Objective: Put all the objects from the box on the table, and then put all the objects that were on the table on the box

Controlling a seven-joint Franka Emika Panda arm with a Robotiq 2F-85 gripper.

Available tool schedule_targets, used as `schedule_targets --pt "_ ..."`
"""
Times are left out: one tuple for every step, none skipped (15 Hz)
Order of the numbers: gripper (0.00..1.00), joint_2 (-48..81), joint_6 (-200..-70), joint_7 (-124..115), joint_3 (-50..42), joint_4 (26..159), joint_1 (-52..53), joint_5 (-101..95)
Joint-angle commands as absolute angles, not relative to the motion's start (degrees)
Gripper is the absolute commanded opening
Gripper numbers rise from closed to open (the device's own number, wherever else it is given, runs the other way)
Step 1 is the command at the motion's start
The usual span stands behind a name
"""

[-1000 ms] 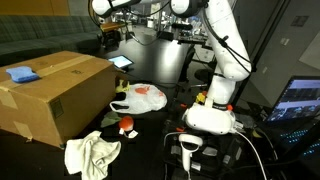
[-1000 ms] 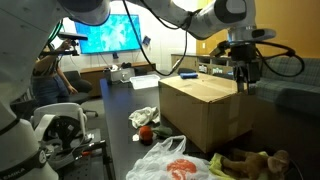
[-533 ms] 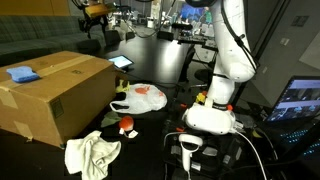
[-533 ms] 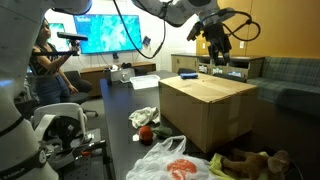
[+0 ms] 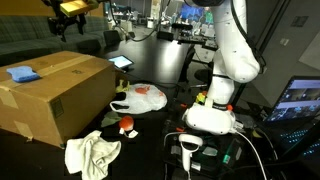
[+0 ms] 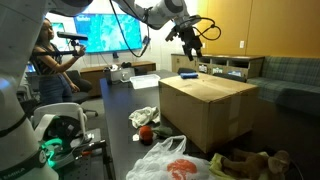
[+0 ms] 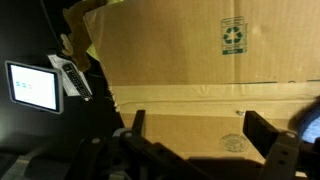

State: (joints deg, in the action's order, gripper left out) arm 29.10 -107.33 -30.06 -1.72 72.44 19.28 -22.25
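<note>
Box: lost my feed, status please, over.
Tool open, empty, high over box. Blue item on box top. Rag, bag on table. Nothing between tool and box.

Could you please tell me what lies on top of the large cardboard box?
A small blue item lies near one corner of the large brown cardboard box; its flaps are shut, hiding the inside.
</note>
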Motion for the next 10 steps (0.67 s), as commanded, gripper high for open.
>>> schedule_targets --pt "1.00 32.65 -106.24 -27.46 0.18 66.30 20.62 -22.20" --pt "1.00 33.57 -106.37 -26.72 0.77 65.04 20.87 -21.59" --pt "1.00 34.49 -106.52 -25.79 1.37 63.75 20.91 -20.72" --pt "1.00 35.51 -106.45 -24.48 1.90 62.31 20.90 -19.87" --pt "1.00 36.74 -106.70 -22.69 2.57 60.76 20.81 -18.85" --pt "1.00 38.19 -106.62 -21.54 2.94 58.98 20.80 -17.94" --pt "1.00 39.78 -106.26 -19.74 3.47 56.82 20.75 -16.74" --pt "1.00 41.10 -105.94 -18.73 3.59 55.15 20.98 -15.96" --pt "1.00 42.59 -105.75 -17.84 3.73 53.40 21.12 -15.10" --pt "1.00 43.83 -105.77 -17.04 4.03 51.96 21.17 -13.91"
